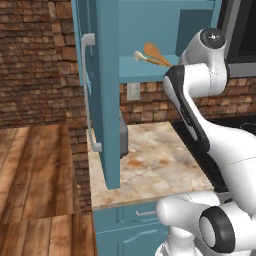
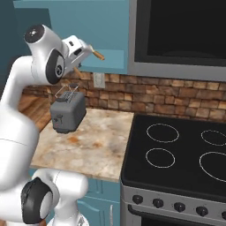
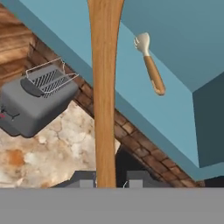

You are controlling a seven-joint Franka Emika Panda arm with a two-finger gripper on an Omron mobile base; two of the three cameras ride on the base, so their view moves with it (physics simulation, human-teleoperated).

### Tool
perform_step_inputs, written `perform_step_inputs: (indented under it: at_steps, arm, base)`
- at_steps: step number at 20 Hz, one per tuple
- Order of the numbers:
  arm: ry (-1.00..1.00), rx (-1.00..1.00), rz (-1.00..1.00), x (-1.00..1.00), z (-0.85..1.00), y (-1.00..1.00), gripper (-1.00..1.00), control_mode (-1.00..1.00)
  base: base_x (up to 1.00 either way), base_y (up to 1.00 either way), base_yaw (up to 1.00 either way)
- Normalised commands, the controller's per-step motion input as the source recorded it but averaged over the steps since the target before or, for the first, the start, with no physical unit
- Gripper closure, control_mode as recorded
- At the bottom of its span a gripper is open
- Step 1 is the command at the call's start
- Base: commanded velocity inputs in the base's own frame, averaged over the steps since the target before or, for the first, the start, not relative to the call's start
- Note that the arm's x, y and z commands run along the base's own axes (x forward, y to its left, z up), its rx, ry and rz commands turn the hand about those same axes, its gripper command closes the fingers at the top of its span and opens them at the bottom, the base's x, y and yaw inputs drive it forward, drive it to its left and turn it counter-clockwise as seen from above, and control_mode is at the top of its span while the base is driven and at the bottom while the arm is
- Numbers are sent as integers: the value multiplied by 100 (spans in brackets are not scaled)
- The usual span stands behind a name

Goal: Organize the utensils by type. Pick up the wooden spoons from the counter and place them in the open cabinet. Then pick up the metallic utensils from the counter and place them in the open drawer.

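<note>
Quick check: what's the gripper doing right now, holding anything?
Gripper: fingers closed on the orange-brown wooden spoon, held up at the open cabinet shelf.

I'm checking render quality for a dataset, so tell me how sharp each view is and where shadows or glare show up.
Left base view: evenly lit and sharp; the beige marbled counter has no shade by the teal cabinet door. Right base view: no glare on the black stovetop; the grey toaster casts no visible shadow. Hand view: the orange-brown wooden spoon in the gripper looms large and stretched, edges slightly soft.

Red-brown brick wall (image 1: 30,60), wood plank floor (image 1: 35,170), black stovetop (image 2: 176,154), grey toaster (image 2: 67,111)
</note>
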Motion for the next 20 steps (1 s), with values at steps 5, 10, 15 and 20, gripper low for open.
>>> perform_step_inputs:
  at_steps: [5,10,15,20]
  arm:
    - [-3,-6,0,41,0,0,100,-100]
    - [-1,-2,0,31,5,3,100,-100]
    - [0,-1,1,26,4,14,100,-100]
    - [0,-1,0,29,0,18,100,-100]
  base:
    - [0,0,0]
    - [0,0,0]
    - [0,0,0]
    - [0,0,0]
